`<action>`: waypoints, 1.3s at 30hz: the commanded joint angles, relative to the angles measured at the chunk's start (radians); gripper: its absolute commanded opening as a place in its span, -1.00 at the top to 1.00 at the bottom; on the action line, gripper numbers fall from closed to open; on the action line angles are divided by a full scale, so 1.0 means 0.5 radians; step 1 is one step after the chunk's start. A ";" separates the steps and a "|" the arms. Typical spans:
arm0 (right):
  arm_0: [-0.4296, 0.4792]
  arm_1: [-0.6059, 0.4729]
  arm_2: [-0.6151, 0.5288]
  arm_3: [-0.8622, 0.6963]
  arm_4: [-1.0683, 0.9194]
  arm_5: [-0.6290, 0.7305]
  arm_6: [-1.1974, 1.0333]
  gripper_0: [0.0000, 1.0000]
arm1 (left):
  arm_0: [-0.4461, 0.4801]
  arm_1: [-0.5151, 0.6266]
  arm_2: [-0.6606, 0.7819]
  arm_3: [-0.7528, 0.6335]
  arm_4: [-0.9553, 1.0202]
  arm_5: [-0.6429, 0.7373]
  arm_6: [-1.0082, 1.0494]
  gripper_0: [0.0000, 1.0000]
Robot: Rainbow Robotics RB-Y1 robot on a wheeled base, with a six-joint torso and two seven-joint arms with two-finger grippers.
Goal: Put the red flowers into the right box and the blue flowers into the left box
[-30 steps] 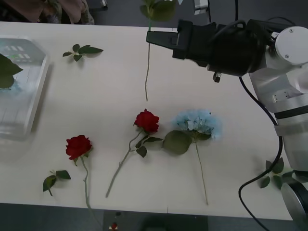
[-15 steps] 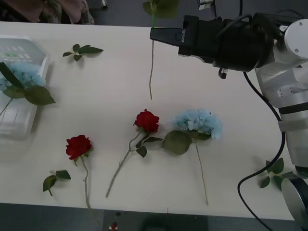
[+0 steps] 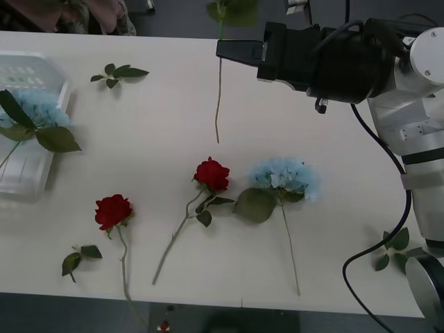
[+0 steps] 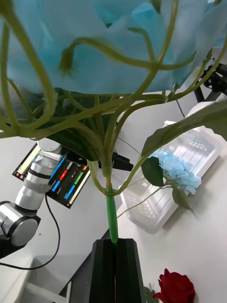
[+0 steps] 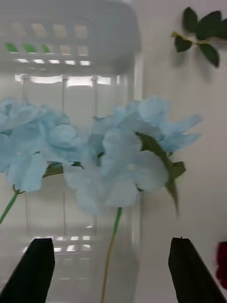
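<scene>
while the right gripper clamps a blue flower by its stem, the left gripper hangs open over the left box. next move, by judgement: carry it leftward to that box.

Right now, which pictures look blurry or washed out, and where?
Left wrist view: the left box glares white and the blue flowers look soft. Right wrist view: the held blue flower close to the lens is blurred. Front view: pale, flat light on the table, faint shadows.
</scene>
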State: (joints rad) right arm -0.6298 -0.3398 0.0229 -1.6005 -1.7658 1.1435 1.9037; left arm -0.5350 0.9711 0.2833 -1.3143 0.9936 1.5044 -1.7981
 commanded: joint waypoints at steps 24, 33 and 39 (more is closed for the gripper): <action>-0.050 0.020 0.003 -0.054 -0.015 -0.005 -0.046 1.00 | 0.576 -0.948 -0.152 -1.265 0.268 -0.561 0.016 -1.00; -0.050 0.020 0.003 -0.054 -0.015 -0.005 -0.046 1.00 | 0.809 -1.046 -0.272 -1.740 0.648 -0.656 0.071 -1.00; -0.050 0.020 0.003 -0.054 -0.015 -0.005 -0.046 1.00 | 0.809 -1.046 -0.456 -1.851 0.832 -0.846 0.096 -1.00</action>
State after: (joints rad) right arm -0.6298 -0.3398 0.0229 -1.6005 -1.7657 1.1434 1.9036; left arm -0.1201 0.4367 0.0982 -2.1912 1.3844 1.1337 -1.7970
